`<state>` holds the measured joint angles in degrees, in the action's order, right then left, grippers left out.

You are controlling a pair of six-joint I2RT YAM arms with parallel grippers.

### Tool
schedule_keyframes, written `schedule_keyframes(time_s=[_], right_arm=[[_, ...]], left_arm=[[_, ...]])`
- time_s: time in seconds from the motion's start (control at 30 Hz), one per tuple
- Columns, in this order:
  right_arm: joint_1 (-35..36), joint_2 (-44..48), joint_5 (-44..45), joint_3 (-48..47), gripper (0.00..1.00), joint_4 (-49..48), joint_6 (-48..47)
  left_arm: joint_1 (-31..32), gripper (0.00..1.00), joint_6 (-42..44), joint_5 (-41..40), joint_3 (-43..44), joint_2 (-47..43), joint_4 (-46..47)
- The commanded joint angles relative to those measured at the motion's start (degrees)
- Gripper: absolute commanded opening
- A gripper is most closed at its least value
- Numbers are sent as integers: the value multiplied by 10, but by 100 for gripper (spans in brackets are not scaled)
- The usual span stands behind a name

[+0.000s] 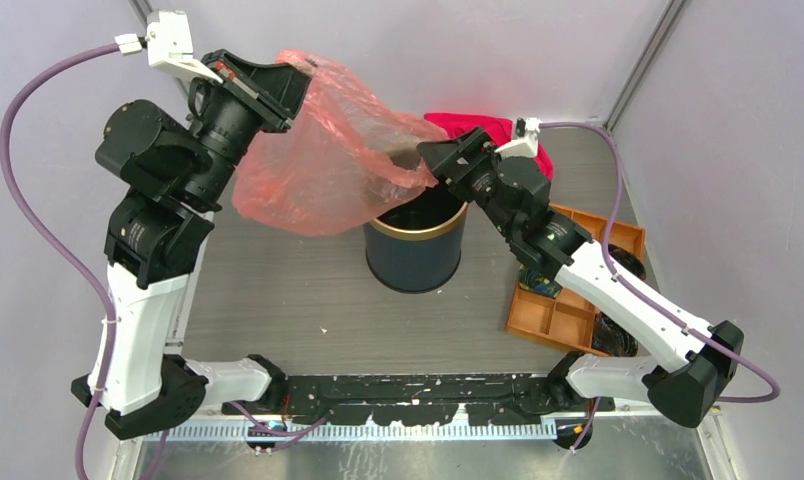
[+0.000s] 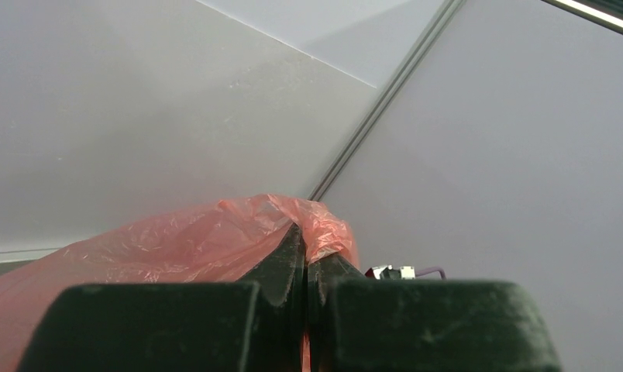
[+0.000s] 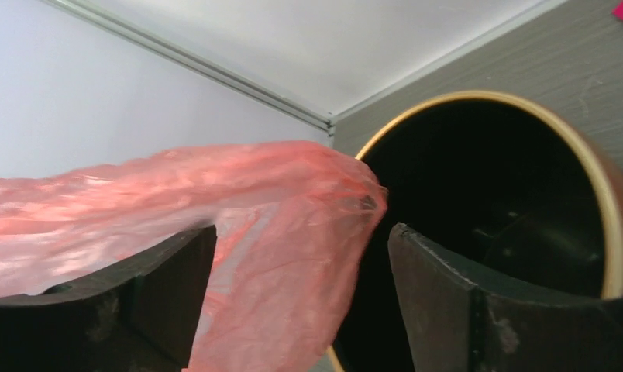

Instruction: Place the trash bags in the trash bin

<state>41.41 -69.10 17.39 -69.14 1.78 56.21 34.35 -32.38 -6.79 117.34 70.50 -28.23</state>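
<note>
The thin red-pink bag (image 1: 323, 165) hangs in the air between the two arms, above the counter (image 1: 298, 300). Most of it billows to the left of the dark bin (image 1: 415, 262), and only one corner reaches over the gold rim. The left fingers (image 2: 281, 267) are pinched tight on a gathered fold of film and held high near the back wall. The right fingers (image 3: 425, 271) stand wide apart just above the bin's mouth, with that corner of the bag draped between them but not gripped. The step in hand looks like bringing the bag over the opening. Next, the left arm likely needs to swing across and lower, while the right fingers close on the film or push it down, since the loose bulk could spill over the rim.
</note>
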Motion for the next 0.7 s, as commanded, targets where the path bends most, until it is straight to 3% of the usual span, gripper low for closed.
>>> schedule_keyframes(time_s=[0.0, 0.17, 0.3, 0.67], right_arm=[[-15, 17, 3, 17, 89, 9, -26], [-38, -11, -58, 18, 89, -40, -12], [-47, -13, -59, 29, 80, -71, 7], [-67, 0, -60, -3, 21, -74, 0]], left_arm=[[-2, 1, 10, 17, 24, 0, 0], [-3, 1, 5, 23, 23, 1, 0], [-3, 1, 6, 23, 25, 3, -1], [-3, 1, -1, 40, 49, 18, -13]])
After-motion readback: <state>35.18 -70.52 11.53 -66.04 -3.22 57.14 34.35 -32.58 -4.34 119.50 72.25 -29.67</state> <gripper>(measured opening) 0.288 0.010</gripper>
